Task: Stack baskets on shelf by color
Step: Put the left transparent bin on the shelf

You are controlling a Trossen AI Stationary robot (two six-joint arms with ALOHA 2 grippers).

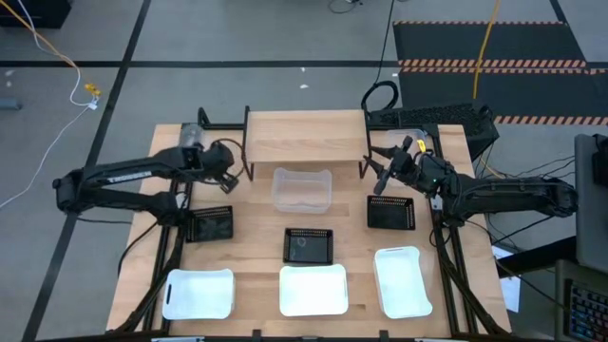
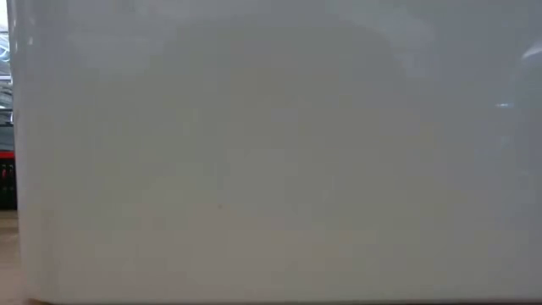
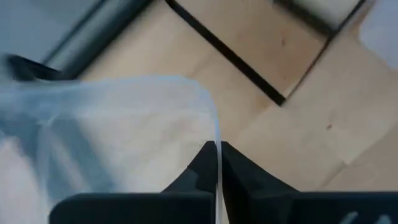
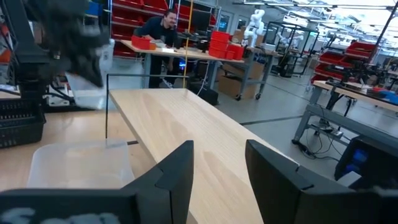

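Where red bins line the room, left hand clamped on clear basket, right hand apart.

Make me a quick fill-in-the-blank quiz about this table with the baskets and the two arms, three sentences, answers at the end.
1. The left tool is shut on the rim of a ____ basket.
2. Along the table's near edge sit ____ white baskets.
3. The right tool, jaws open, holds ____ and hovers by the shelf.

Missing words: clear; three; nothing
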